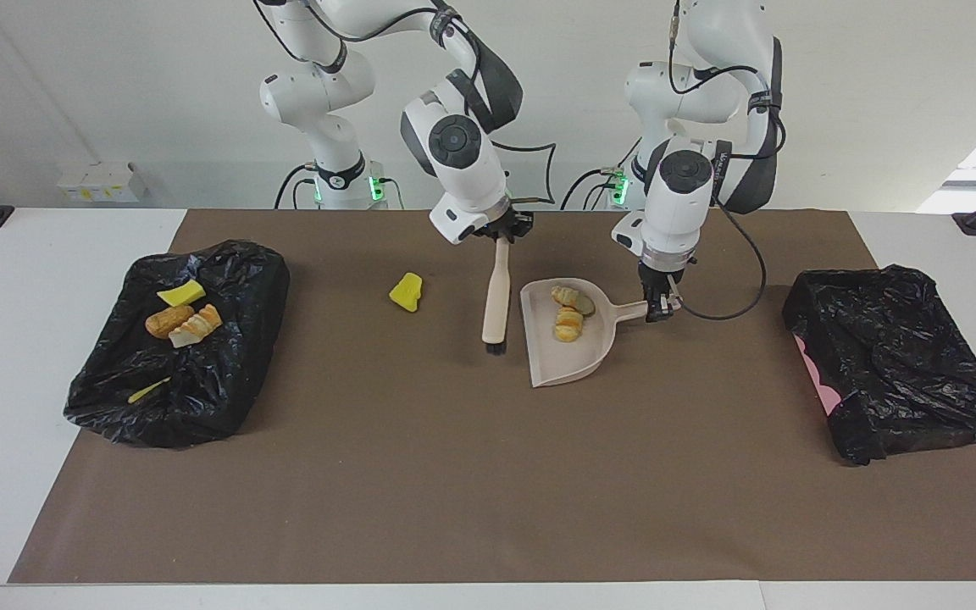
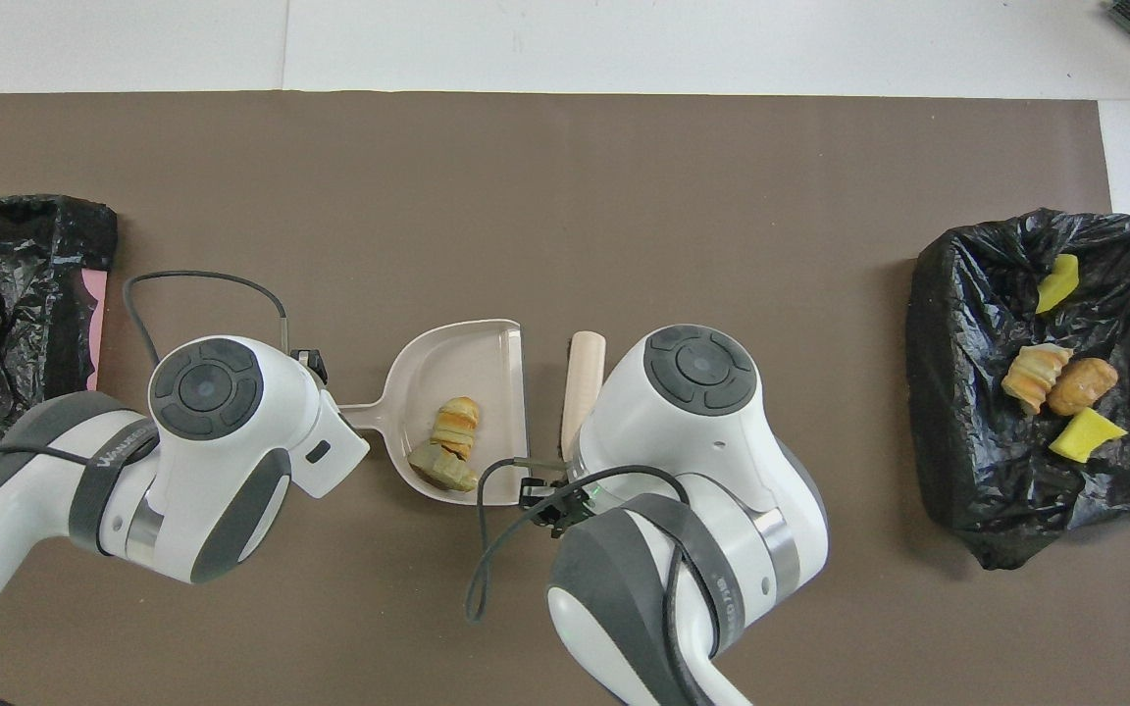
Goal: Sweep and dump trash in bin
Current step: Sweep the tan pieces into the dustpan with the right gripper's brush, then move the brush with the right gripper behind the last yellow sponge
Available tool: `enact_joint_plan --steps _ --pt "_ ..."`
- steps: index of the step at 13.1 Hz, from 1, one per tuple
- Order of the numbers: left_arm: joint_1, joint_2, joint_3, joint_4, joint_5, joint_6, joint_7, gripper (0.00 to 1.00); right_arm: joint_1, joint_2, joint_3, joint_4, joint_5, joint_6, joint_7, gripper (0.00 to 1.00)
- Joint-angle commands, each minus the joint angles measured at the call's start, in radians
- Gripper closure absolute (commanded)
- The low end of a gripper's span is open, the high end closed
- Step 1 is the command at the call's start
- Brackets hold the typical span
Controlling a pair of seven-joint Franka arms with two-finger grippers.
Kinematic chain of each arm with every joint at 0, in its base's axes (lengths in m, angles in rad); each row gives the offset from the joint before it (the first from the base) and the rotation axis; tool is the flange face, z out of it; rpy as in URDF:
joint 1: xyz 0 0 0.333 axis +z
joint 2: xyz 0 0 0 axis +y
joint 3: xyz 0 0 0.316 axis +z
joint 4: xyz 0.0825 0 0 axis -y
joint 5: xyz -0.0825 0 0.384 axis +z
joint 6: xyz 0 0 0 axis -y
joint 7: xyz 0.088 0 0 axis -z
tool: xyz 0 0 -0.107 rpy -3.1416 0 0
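The right gripper (image 1: 501, 237) clenches a brush (image 1: 496, 298) hanging bristles-down just beside the dustpan (image 1: 568, 360). The left gripper (image 1: 657, 307) grips the dustpan handle at its 3 o'clock side in the facing view. 2 bread-like pieces (image 1: 568, 315) lie in the pan. 1 yellow sponge bit (image 1: 406, 291) lies on the mat at the brush's 9 o'clock; more trash (image 1: 181, 315) sits in the bin (image 1: 225, 381).

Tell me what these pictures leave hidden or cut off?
- Yellow lump: hidden in overhead view under the right arm.
- Right gripper on the brush: overhead, covered by its own arm.
- Bin by the left arm: cut off by overhead view's edge.
- Left gripper on the dustpan handle: overhead, covered by its wrist.
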Motion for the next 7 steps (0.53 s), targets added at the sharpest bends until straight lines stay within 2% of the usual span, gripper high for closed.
enact_joint_plan --steps 1,5,7 --pt "-0.042 -0.04 0.011 -0.042 0.024 -0.02 0.006 1.0 -0.044 -0.111 0.006 -0.116 -0.091 -0.088 0.086 1.0" --pt "-0.073 -0.055 0.011 -0.055 0.024 -0.025 0.001 1.0 -0.048 -0.233 0.006 -0.291 -0.199 -0.163 0.207 1.0" --pt "-0.088 -0.066 0.012 -0.069 0.024 -0.025 0.0 1.0 -0.064 -0.323 0.011 -0.427 -0.21 -0.13 0.216 1.0"
